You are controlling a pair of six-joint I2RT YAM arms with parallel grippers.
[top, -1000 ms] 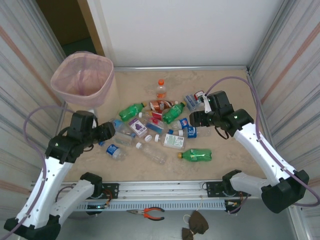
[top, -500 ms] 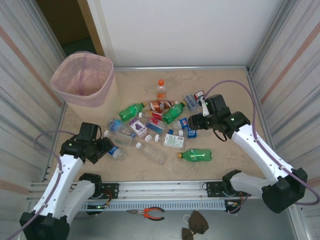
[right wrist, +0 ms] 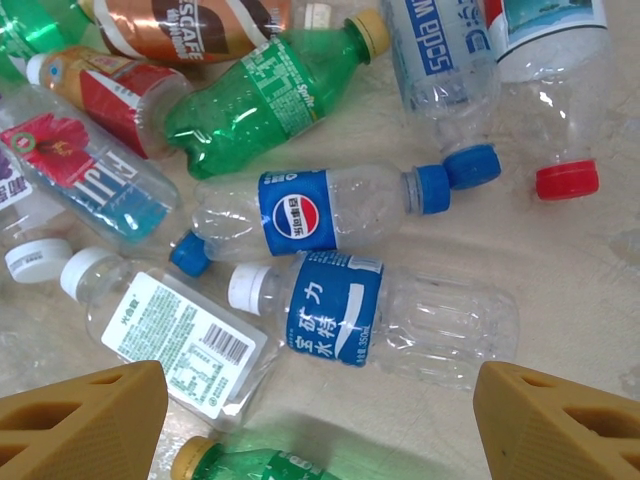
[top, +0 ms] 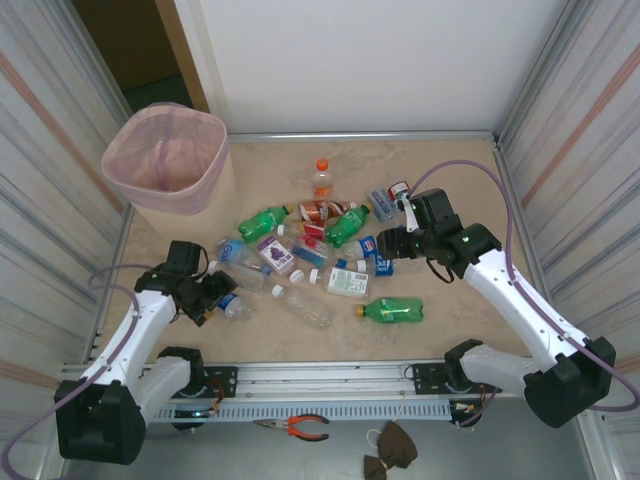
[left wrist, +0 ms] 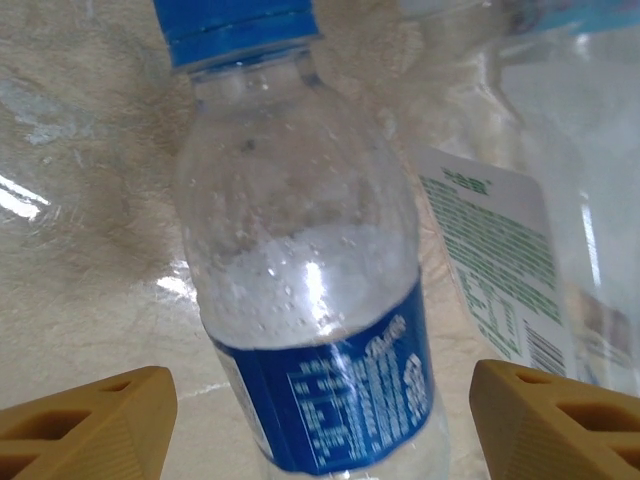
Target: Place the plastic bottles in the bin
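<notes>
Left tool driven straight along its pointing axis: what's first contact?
Most likely the clear bottle with the blue label and blue cap. It lies centred ahead of the left tool, between its open fingers. How far off it is, the wrist view does not settle.

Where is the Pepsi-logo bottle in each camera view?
Top external: Pepsi-logo bottle on the pile's right side, just below-right of a green bottle.
Right wrist: mid-frame, lying on its side, cap pointing right.
Shared landmark: that green bottle, lying just above it in the right wrist view.
</notes>
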